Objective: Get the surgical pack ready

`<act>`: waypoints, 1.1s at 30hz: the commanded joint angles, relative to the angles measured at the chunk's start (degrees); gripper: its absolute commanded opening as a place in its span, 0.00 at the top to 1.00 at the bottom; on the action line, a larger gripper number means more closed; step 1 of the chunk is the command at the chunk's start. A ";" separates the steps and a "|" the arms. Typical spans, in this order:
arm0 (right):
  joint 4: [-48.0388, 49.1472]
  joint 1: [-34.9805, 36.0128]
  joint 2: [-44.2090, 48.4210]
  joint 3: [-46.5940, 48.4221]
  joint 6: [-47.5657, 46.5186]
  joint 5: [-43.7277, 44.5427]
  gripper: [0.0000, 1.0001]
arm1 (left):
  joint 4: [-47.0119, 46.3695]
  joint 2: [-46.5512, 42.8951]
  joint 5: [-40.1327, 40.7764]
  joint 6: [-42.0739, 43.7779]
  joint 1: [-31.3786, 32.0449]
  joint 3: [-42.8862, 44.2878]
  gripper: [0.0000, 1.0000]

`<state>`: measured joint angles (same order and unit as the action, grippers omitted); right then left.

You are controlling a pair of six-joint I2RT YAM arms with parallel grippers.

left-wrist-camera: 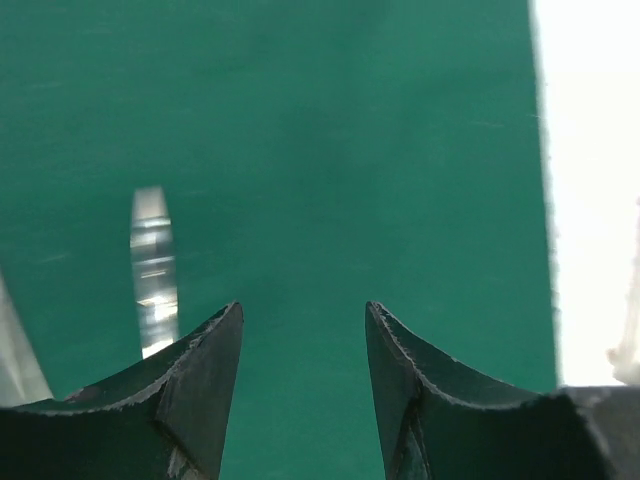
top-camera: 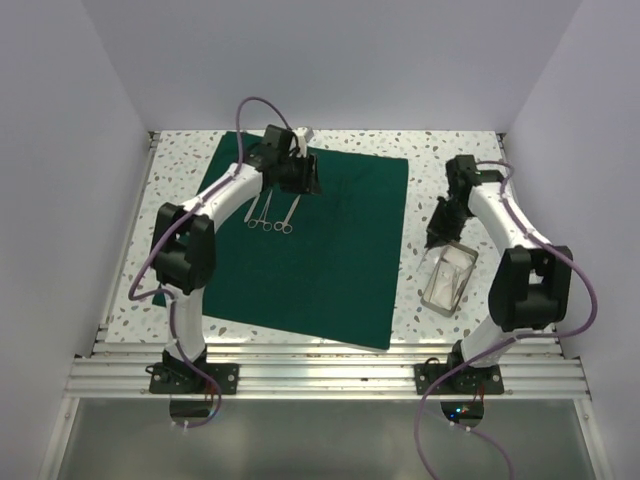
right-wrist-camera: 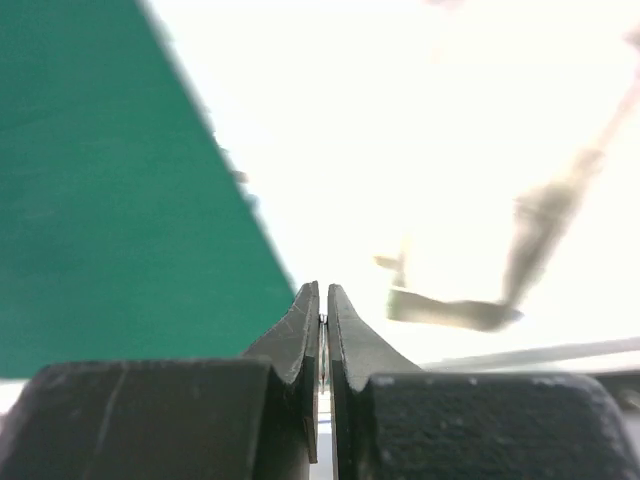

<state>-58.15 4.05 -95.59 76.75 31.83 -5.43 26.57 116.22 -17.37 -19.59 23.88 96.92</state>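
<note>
your left gripper (left-wrist-camera: 303, 312) is half open over the green cloth (top-camera: 320, 265) beside scissors (top-camera: 287, 216); your right gripper (right-wrist-camera: 323, 292) is pinched closed by the tray (top-camera: 438, 304).

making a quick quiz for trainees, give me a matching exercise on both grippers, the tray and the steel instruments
1 left gripper
2 right gripper
3 metal tray
4 steel instruments

a lying on the green drape
b fingers shut
c on the speckled table, right of the drape
d fingers open

Pairs: 1-d, 2-b, 3-c, 4-a
</note>
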 commanded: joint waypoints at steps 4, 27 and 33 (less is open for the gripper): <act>-11.19 -3.35 7.35 -4.93 -8.80 14.30 1.00 | 6.04 4.17 16.22 8.16 -2.61 4.76 0.44; -8.82 -6.34 3.21 -4.16 -12.50 13.26 0.50 | 7.71 12.45 25.37 15.29 -11.13 11.36 0.45; -9.61 -6.34 3.57 -2.83 -12.06 10.09 0.50 | 7.36 13.94 24.57 15.91 -11.13 11.27 0.58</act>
<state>-66.22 -2.31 -94.00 72.12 20.34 7.33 34.61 129.51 7.09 -5.10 13.23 106.10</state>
